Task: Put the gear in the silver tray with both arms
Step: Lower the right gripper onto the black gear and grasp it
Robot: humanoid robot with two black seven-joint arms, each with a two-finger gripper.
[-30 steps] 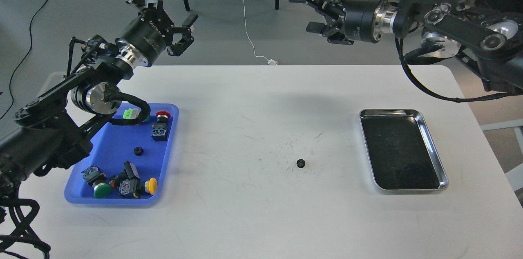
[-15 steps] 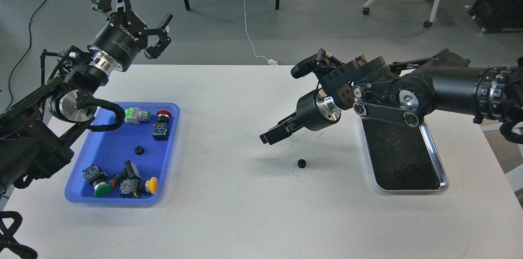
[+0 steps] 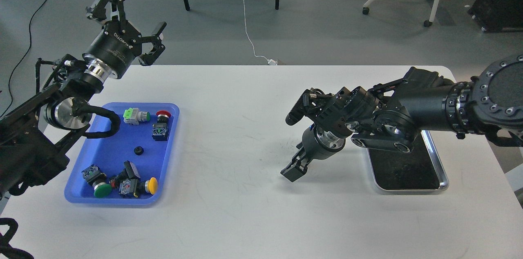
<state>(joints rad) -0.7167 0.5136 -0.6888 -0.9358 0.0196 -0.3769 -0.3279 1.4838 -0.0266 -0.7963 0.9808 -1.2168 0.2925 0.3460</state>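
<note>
The silver tray (image 3: 444, 186) lies at the right of the white table, its far half covered by my right arm. My right gripper (image 3: 297, 166) points down at the table's middle, to the left of the tray. It stands over the spot where the small black gear lay, and the gear is hidden behind it. Its fingers look dark and close together, so I cannot tell whether they are open or shut. My left gripper (image 3: 131, 14) is open and empty, raised beyond the table's far left edge. A second small black gear (image 3: 139, 150) lies in the blue tray.
A blue plastic tray (image 3: 106, 199) at the left holds several push-button switches with red, green and yellow caps. My right forearm (image 3: 425, 103) reaches across the right side of the table. Chair legs and cables are on the floor beyond.
My right gripper has swung down and toward me, onto the spot of the gear, which is now hidden. My left gripper has drawn back slightly to the left.
</note>
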